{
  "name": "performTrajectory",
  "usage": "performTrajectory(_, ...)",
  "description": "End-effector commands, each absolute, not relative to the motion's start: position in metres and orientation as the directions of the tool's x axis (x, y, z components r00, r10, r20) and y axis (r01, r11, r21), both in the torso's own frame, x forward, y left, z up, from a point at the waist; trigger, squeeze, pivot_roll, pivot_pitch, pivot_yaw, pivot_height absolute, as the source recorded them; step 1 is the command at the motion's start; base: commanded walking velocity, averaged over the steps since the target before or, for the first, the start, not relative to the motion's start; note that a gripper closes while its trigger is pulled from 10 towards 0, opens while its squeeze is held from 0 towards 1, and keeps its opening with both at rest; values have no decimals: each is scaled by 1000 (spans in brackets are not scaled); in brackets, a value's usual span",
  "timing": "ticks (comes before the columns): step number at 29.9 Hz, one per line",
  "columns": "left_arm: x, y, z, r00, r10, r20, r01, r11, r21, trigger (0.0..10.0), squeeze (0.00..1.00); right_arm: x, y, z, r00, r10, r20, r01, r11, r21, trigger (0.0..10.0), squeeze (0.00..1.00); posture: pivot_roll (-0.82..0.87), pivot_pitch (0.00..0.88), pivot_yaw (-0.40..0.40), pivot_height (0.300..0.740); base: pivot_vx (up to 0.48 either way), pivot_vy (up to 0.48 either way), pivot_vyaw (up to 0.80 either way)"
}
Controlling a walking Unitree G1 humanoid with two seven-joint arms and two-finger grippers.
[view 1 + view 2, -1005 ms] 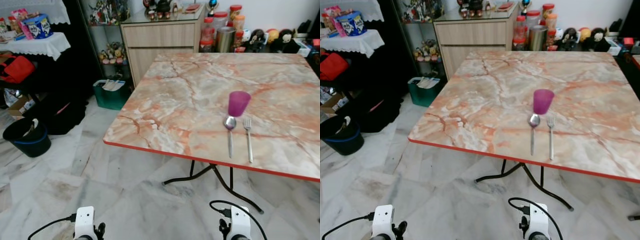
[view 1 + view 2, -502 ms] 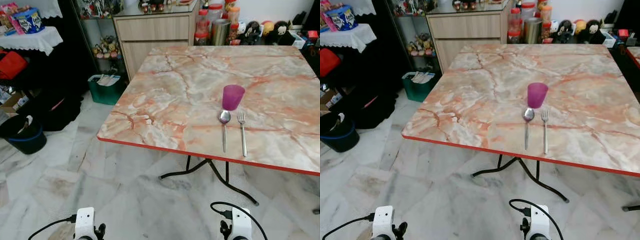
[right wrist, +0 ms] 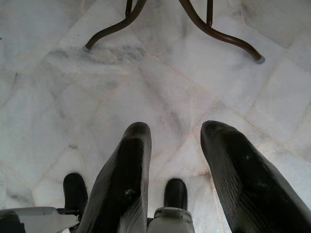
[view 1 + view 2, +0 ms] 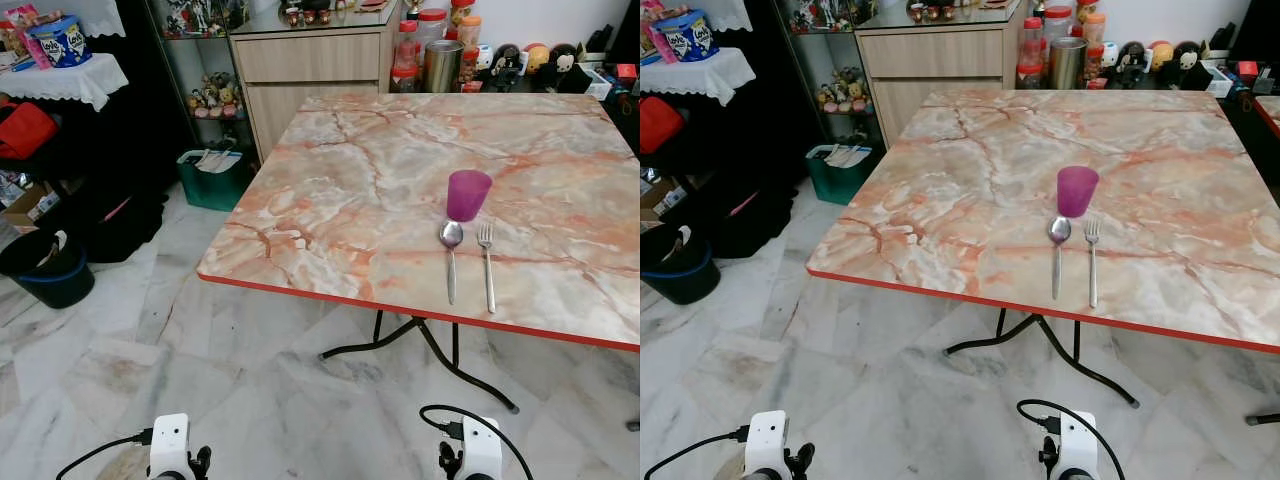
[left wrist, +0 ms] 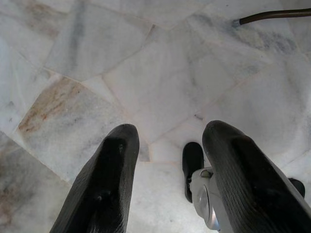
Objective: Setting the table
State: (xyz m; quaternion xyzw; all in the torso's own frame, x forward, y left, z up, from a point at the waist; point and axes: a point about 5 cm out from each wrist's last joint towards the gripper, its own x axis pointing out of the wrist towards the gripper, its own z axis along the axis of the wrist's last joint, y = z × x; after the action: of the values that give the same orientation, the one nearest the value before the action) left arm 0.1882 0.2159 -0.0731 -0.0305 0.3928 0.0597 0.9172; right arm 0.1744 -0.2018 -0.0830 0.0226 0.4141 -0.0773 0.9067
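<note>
1. Looking ahead, you see the table (image 4: 340,200), marbled with a red edge, standing on a pale tiled floor (image 4: 120,370).
2. Behind the table you have a wooden cabinet (image 4: 310,70) with jars (image 4: 430,25) beside it.
3. Off to your left sit a green bin (image 4: 213,180) and a dark bucket (image 4: 45,270).
4. You'll find a purple cup (image 4: 468,194) upright on the table, near its front edge.
5. Just in front of the cup lie a spoon (image 4: 450,256) and a fork (image 4: 487,262), side by side, apart, handles toward you.
6. Your left gripper (image 5: 165,141) hangs over the floor, fingers spread, empty.
7. Your right gripper (image 3: 176,141) hangs likewise, fingers apart, holding nothing, near the table's legs (image 3: 204,26).
</note>
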Motion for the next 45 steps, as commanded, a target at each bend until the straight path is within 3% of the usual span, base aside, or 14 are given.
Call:
performTrajectory(1,185,223,-73,678,108,-727,-152,988,5,10000,0,173,-198,-84,654,-111,-749,156,988,-10,10000,0,123,0,95,740,0,0,0)
performTrajectory(18,180,222,-76,669,102,-736,-146,989,4,10000,0,166,-197,-81,726,-94,-681,121,993,-7,10000,0,111,0,100,740,0,0,0)
performTrajectory(45,179,217,-77,666,86,-741,-126,992,2,10000,0,172,-201,-76,761,-99,-641,121,993,-11,10000,0,99,0,96,740,0,0,0)
